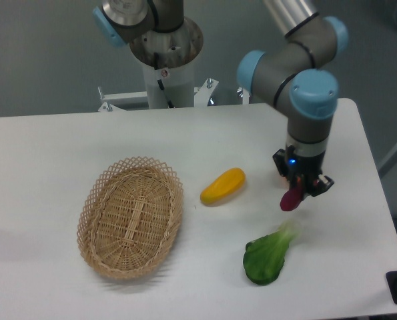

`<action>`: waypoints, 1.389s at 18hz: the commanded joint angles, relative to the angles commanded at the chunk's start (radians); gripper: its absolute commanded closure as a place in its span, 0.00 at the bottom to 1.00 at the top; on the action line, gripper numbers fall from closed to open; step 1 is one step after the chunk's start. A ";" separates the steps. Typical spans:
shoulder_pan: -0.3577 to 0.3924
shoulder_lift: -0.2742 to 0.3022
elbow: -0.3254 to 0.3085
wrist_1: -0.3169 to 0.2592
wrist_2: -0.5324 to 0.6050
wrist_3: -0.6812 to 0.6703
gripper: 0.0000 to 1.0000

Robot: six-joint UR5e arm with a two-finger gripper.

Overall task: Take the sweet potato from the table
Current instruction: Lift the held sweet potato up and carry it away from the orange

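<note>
Now the gripper (301, 188) is pinching the sweet potato (291, 199) between its jaws, the purple end hanging below them, apparently clear of the table (65, 147). It is holding toward the right side, right of the yellow vegetable (223, 187) and just beyond the leafy green (268, 255). Gripping the upper end is probably keeping the jaws clear of neighbours. Beyond the arm, the orange is not showing.

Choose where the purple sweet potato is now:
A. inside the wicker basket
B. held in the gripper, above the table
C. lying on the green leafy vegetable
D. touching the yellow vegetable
B: the gripper is shut on the sweet potato, which hangs clear of the table.
</note>
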 joint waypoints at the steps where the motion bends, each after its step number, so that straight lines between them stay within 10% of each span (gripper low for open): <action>1: 0.002 0.005 0.026 -0.034 0.000 0.000 0.79; 9: 0.047 0.003 0.138 -0.109 -0.003 0.017 0.79; 25: 0.121 0.000 0.145 -0.123 -0.015 0.172 0.79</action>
